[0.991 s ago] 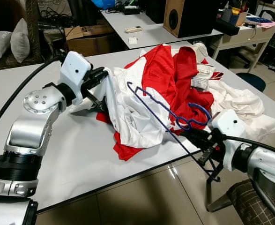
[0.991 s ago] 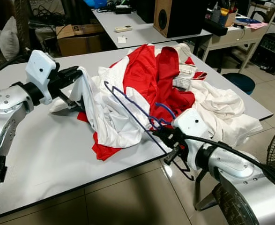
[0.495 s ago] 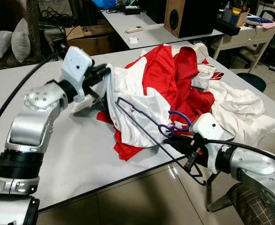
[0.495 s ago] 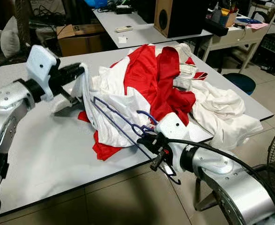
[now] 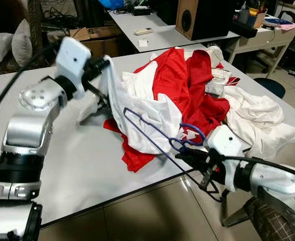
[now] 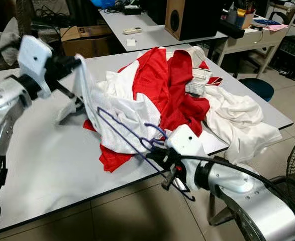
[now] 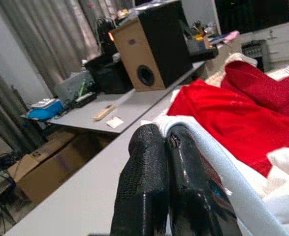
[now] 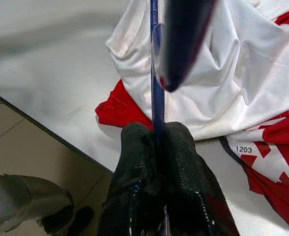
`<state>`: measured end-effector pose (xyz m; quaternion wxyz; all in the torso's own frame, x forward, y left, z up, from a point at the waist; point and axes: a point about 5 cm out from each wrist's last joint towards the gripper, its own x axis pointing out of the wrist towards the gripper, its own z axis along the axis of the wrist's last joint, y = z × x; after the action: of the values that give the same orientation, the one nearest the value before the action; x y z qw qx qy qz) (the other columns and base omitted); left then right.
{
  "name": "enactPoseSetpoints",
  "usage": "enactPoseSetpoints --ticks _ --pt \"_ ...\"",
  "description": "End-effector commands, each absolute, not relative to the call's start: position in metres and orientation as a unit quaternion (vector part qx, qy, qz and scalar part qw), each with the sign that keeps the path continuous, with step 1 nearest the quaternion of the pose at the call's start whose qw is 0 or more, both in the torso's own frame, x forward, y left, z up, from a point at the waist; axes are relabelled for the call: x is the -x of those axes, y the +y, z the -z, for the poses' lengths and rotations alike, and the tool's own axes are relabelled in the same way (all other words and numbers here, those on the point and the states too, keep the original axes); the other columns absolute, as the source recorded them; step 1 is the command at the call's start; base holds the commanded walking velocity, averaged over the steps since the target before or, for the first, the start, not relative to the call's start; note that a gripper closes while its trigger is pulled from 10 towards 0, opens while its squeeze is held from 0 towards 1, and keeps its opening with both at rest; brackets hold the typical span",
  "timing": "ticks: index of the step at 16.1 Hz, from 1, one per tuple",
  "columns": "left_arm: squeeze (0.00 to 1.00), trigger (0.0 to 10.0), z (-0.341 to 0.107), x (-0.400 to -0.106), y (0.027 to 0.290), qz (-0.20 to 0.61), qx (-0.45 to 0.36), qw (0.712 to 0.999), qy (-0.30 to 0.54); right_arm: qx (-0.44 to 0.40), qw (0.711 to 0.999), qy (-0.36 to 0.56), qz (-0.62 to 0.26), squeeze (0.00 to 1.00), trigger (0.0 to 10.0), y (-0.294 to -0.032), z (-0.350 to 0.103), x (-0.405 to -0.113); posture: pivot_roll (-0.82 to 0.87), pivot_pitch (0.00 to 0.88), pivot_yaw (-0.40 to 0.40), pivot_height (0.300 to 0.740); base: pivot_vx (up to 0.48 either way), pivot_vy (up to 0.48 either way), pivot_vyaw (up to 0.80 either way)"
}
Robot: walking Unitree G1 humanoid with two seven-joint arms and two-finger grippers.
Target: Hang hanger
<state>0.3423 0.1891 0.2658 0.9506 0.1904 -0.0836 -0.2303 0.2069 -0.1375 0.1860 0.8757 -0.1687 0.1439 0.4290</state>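
1. Worktop (image 5: 87, 165): pale grey, carrying a heap of red and white clothing (image 5: 197, 90) that runs from its middle out to the right edge.
2. Left gripper (image 7: 165, 147): raised above the worktop's left half, at the left end of the heap. Jaws clenched on a fold of white garment (image 5: 137, 108), which hangs from them in a taut sheet down to the heap.
3. Right gripper (image 8: 156, 132): at the near edge of the worktop, toward the right. Jaws clenched on the blue hanger (image 5: 157, 133), close beside its hook.
4. Blue hanger: thin wire, tilted. Its triangular frame reaches from the near edge up and leftward over the lifted white garment; the hook curls just above the right gripper, and the lower bar juts past the worktop's edge over the floor (image 5: 152, 211).
5. Behind: a second grey desk (image 5: 162, 35) with a wooden speaker (image 5: 200, 17).
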Motion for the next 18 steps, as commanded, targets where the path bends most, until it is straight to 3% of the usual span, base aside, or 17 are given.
enactPoseSetpoints --ticks 1,8,13,18 --pt "0.00 0.0 -0.275 -0.344 0.191 0.221 -0.192 0.951 -0.098 0.170 0.872 0.144 -0.436 0.00 10.0 -0.139 -0.189 -0.203 -0.09 0.000 0.026 0.740 0.000 0.000 0.00" --pt "0.00 0.0 -0.279 -0.346 0.190 0.224 -0.181 0.952 -0.108 0.172 0.867 0.154 -0.442 0.00 10.0 -0.138 -0.187 -0.196 -0.09 0.000 0.031 0.740 0.000 0.000 0.00" --pt "0.00 0.0 -0.278 -0.344 0.182 0.246 -0.178 0.946 -0.111 0.157 0.899 0.163 -0.374 0.00 10.0 -0.146 -0.181 -0.214 -0.09 0.000 0.037 0.740 0.000 0.000 0.00" --pt "0.00 0.0 -0.276 -0.346 0.174 0.256 -0.184 0.943 -0.109 0.146 0.903 0.128 -0.384 0.00 10.0 -0.133 -0.190 -0.220 -0.09 0.000 0.045 0.740 0.000 0.000 0.00"
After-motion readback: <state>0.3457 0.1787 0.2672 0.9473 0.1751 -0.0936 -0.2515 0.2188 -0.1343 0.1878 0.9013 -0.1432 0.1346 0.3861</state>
